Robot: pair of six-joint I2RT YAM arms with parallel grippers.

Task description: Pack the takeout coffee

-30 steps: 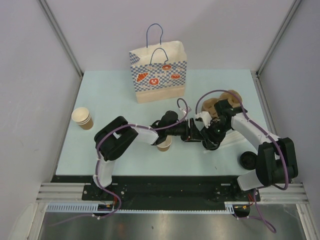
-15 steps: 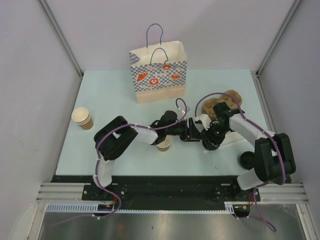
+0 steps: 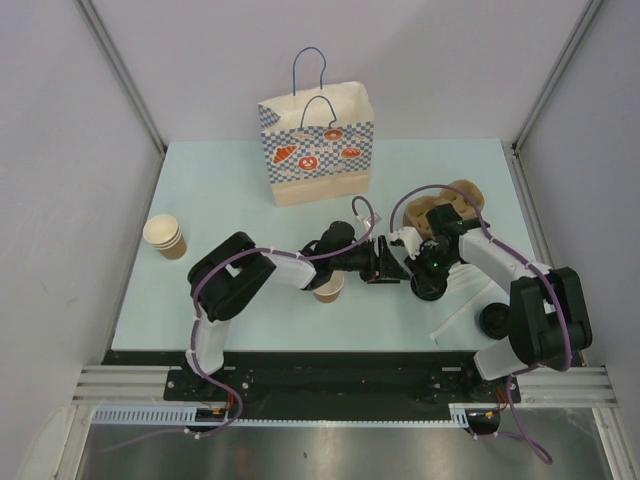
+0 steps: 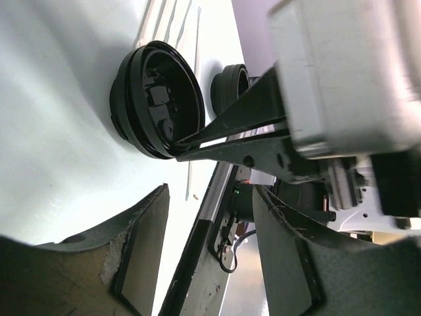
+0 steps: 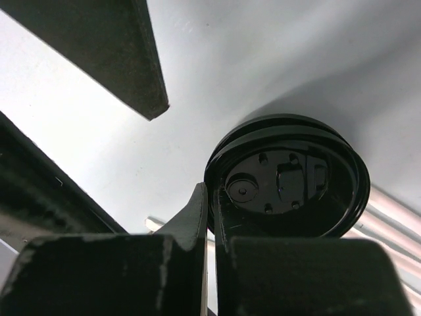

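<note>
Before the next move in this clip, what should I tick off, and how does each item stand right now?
1. Right gripper shut on the rim of the black lid: ok.
2. Left gripper open and empty: ok.
3. Lid seated on the open cup: not ok, the cup is lidless.
4. Open cup upright: ok.
5. Paper bag standing upright: ok.
6. Black lid lifted off the table: cannot tell.
</note>
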